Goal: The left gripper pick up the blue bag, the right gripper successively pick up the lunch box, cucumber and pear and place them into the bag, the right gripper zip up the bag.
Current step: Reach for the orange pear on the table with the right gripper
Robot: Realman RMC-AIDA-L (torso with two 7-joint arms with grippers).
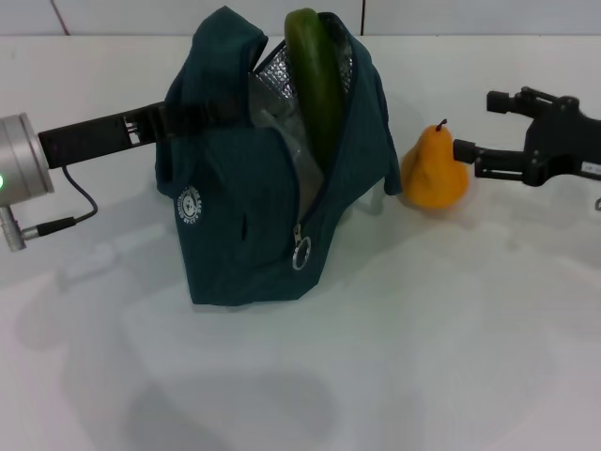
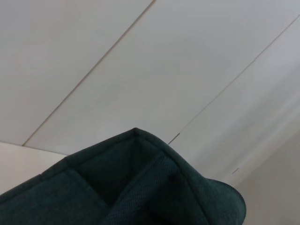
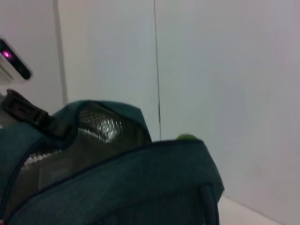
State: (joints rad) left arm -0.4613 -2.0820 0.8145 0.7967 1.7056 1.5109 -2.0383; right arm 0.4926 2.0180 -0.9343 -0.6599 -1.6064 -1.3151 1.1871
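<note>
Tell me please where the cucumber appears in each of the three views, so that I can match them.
Head view: the cucumber stands nearly upright in the open top of the blue bag, its tip sticking out.
Left wrist view: not in it; only bag fabric and wall.
Right wrist view: only a small green tip shows over the bag's rim.
Shared landmark: the blue bag, whose silver lining shows in the head and right wrist views.

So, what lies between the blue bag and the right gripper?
In the head view, only the pear stands on the table between the blue bag and the right gripper. One finger's tip is at the pear's side.
</note>
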